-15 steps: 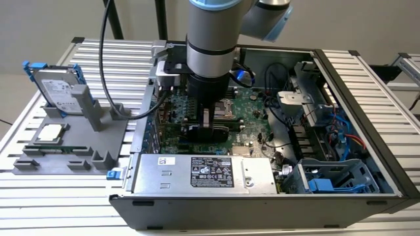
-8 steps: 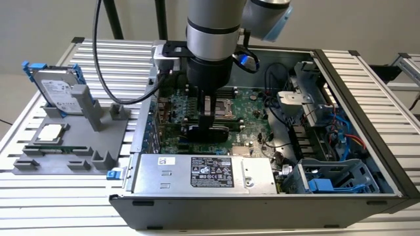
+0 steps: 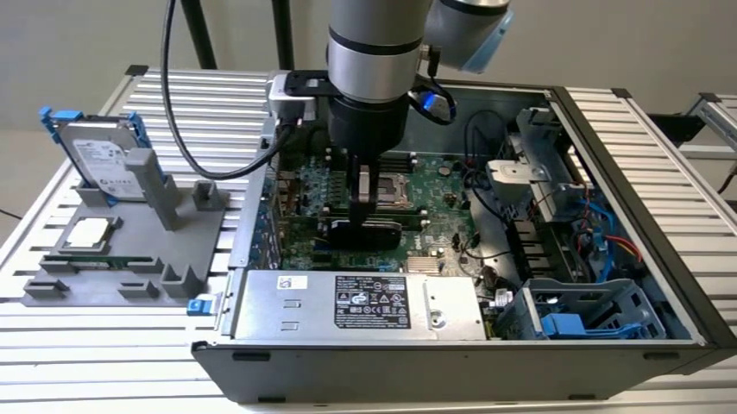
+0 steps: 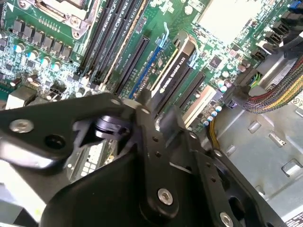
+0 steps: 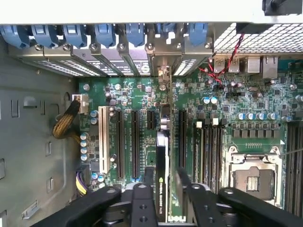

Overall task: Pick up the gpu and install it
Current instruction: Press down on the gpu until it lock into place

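The gripper is down inside the open computer case with its black fingers open on either side of the gpu, which stands on edge over the long black expansion slots of the green motherboard. Pretty crowded around it: bare CPU socket and memory slots just beside, braided cables, and the grey metal power supply at the near side. Off to the exterior view's left, a grey holder on the slatted table carries a silver hard drive with blue rails.
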You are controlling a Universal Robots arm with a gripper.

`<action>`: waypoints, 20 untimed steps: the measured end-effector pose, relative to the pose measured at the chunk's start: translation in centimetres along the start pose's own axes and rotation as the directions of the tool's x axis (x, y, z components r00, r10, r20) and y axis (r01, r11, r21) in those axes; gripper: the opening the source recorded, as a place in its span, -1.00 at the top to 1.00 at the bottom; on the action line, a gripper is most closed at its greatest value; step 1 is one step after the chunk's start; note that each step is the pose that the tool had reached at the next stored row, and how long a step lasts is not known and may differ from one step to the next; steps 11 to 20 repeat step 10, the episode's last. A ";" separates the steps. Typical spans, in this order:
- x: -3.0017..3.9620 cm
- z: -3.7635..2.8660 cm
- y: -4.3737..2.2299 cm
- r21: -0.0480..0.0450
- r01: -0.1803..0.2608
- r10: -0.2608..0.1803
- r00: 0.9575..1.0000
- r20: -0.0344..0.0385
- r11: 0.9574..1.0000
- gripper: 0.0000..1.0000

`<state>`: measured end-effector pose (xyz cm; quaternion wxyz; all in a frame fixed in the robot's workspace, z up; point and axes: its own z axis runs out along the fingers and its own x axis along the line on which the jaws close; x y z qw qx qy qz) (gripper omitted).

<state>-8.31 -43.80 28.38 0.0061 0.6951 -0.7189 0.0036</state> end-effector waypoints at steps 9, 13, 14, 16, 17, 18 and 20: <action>0.00 -0.19 0.00 0.000 0.001 -0.001 1.000 0.000 1.000 1.00; 0.00 -0.19 0.00 0.001 0.001 -0.001 1.000 0.000 1.000 1.00; 0.00 -0.19 0.00 0.001 0.001 -0.001 1.000 0.000 1.000 1.00; 0.00 -0.19 0.00 0.001 0.001 -0.001 1.000 0.000 1.000 1.00; 0.00 -0.19 0.00 0.001 0.001 -0.001 1.000 0.000 1.000 1.00; 0.00 -0.19 0.00 0.001 0.001 -0.001 1.000 0.000 1.000 1.00; 0.00 -0.19 0.00 0.001 0.001 -0.001 1.000 0.000 1.000 1.00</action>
